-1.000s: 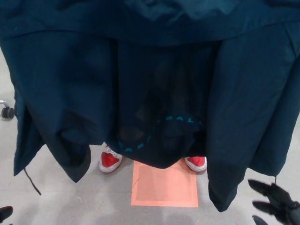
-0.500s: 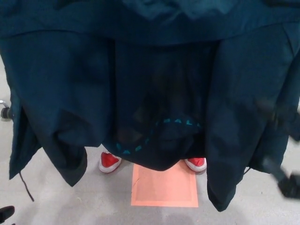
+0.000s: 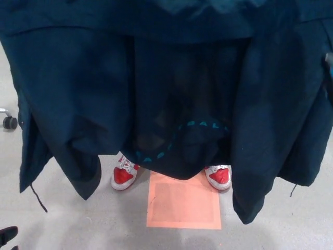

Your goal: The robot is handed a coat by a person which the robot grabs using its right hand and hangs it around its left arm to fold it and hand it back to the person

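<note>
The left hand [image 3: 6, 237] shows only as a black tip at the bottom-left corner, too little to tell whether it is spread or closed. The right hand, which a second ago hovered open at the lower right, has left the picture, so its state cannot be told either. Since it was an upward blur half a second ago, it is probably rising toward the garment's right side to take hold. The large dark navy fabric coat [image 3: 166, 94] hangs spread across nearly the whole view, evidently held from above the frame, with teal lettering [image 3: 200, 125] curving along an inner fold. Beyond its hem lie the orange square floor marking [image 3: 182, 205] and the person's red-and-white shoes [image 3: 125, 176] on the grey floor [image 3: 78, 224].
</note>
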Motion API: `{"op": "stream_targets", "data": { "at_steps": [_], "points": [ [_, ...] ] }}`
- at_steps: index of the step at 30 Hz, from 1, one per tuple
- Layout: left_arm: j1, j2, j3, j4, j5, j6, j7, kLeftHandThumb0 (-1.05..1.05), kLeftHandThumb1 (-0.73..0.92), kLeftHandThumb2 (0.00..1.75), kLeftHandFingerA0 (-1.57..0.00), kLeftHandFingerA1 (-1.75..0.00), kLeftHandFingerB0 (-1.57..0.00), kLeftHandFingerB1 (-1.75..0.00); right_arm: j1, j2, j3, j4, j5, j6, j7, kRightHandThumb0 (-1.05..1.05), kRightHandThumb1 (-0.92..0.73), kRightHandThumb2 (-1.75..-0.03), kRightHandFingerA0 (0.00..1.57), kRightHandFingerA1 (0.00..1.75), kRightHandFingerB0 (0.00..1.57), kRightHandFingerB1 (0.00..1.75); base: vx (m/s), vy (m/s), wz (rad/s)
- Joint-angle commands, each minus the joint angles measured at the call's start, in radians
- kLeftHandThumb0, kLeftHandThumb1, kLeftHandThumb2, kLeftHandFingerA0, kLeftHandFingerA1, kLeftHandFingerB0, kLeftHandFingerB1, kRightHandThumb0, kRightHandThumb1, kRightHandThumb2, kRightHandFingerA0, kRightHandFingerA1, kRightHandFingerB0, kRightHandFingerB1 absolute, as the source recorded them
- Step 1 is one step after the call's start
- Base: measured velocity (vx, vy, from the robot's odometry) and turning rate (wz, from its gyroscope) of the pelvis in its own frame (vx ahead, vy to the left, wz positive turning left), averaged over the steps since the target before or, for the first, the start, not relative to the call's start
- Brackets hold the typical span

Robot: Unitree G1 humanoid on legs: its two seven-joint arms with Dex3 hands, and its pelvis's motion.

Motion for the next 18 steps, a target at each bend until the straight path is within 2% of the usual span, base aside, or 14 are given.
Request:
{"op": "stream_targets", "data": {
  "at_steps": [1, 2, 3, 4, 7, 11, 18],
  "points": [
    [-0.011, 0.020, -0.005, -0.007, 0.002, -0.062, -0.021, -0.59, 0.92, 0.67, -0.19, -0.33, -0.17, -0.31, -0.403, -0.123, 0.116, 0.045, 0.068, 0.317, 0.226, -0.86, -0.76, -1.09, 0.00, 0.15, 0.00, 0.15, 0.00, 0.000, 0.00],
    [-0.013, 0.018, -0.001, -0.008, -0.006, -0.055, -0.027, -0.32, 0.66, 1.16, 0.00, -0.48, 0.00, -0.48, -0.445, -0.117, 0.152, 0.104, 0.043, 0.328, 0.255, -0.88, -0.77, -1.10, 0.00, 0.14, 0.00, 0.14, 0.00, 0.000, 0.00],
    [-0.012, 0.020, -0.002, -0.012, -0.005, -0.051, -0.029, -0.32, 0.66, 1.16, 0.00, -0.48, 0.00, -0.47, -0.477, -0.119, 0.183, 0.148, 0.030, 0.364, 0.282, -0.89, -0.78, -1.11, 0.00, 0.12, 0.00, 0.11, 0.00, 0.000, 0.00],
    [-0.016, 0.021, -0.002, -0.008, -0.004, -0.059, -0.029, -0.33, 0.65, 1.15, 0.00, -0.48, 0.00, -0.47, -0.516, -0.118, 0.219, 0.209, -0.003, 0.367, 0.311, -0.87, -0.78, -1.10, 0.00, 0.18, 0.00, 0.13, 0.00, 0.000, 0.00],
    [-0.016, 0.026, -0.007, 0.000, 0.004, -0.063, -0.028, -0.33, 0.64, 1.15, 0.00, -0.48, 0.00, -0.47, -0.622, -0.097, 0.324, 0.421, -0.082, 0.350, 0.396, -0.86, -0.78, -1.09, 0.00, 0.17, 0.00, 0.14, 0.00, 0.000, 0.00],
    [-0.010, 0.024, -0.005, 0.005, 0.003, -0.073, -0.024, -0.33, 0.63, 1.15, 0.00, -0.47, 0.00, -0.47, -0.688, -0.065, 0.429, 0.624, -0.154, 0.304, 0.446, -0.87, -0.75, -1.08, 0.00, 0.16, 0.00, 0.14, 0.00, 0.000, 0.00],
    [-0.007, 0.019, 0.010, 0.018, -0.013, -0.072, -0.023, -0.33, 0.62, 1.14, 0.00, -0.48, 0.00, -0.47, -0.808, 0.005, 0.581, 0.910, -0.194, 0.318, 0.568, -0.88, -0.63, -1.01, 0.00, 0.14, 0.00, 0.12, 0.00, 0.000, 0.00]
  ]
}}
